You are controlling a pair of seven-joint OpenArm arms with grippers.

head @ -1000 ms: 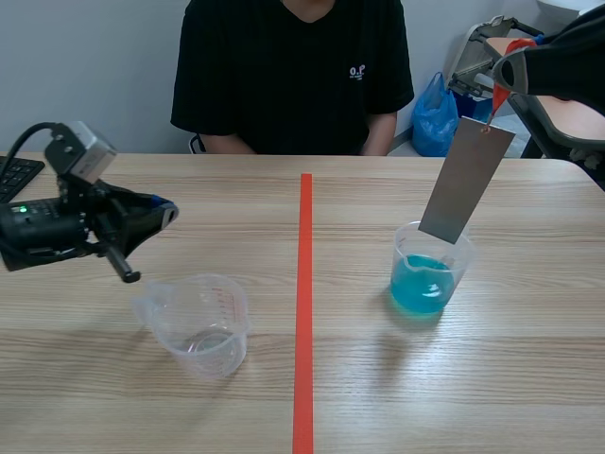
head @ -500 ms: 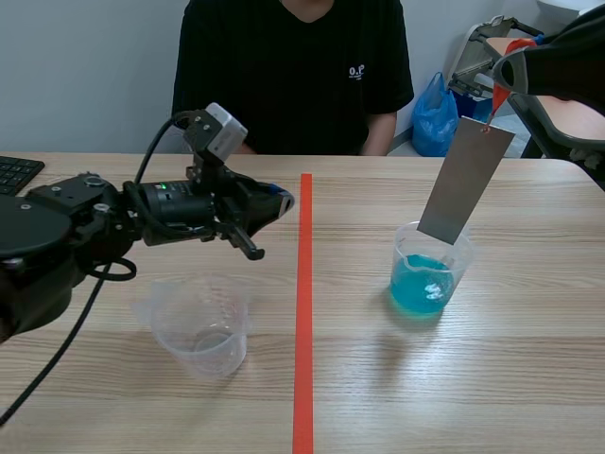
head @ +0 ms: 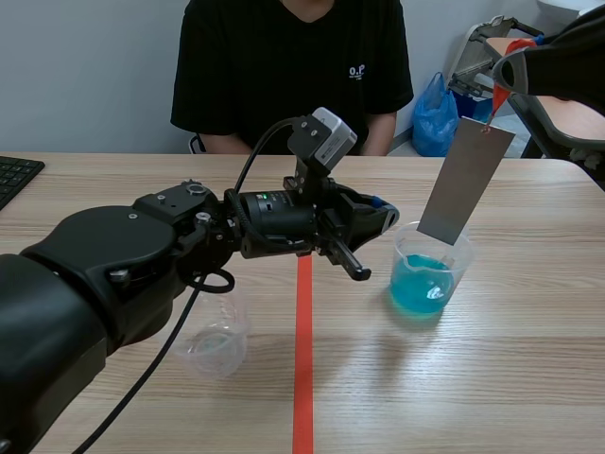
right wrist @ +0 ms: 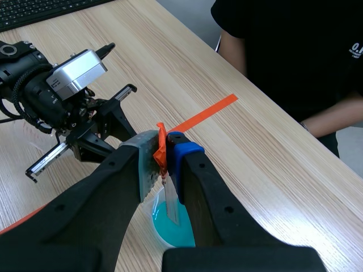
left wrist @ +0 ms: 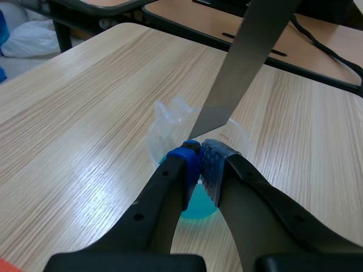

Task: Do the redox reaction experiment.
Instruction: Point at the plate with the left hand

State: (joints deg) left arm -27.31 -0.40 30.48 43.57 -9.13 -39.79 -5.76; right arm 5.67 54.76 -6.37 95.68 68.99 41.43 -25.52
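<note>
Your left claw, pressed together, hung just short of the blue-liquid beaker; your right claw pinched the metal strip, its lower end above the liquid.

Scene camera faces across the table; both wrist cameras look down close on the shared beaker

The clear plastic beaker at centre right holds turquoise-blue liquid. The flat metal strip above it is plain dull grey, with an orange-red tab. The black left gripper has pads, one blue and one grey-green with dots. The table is pale wood grain with an orange-red tape line.
</note>
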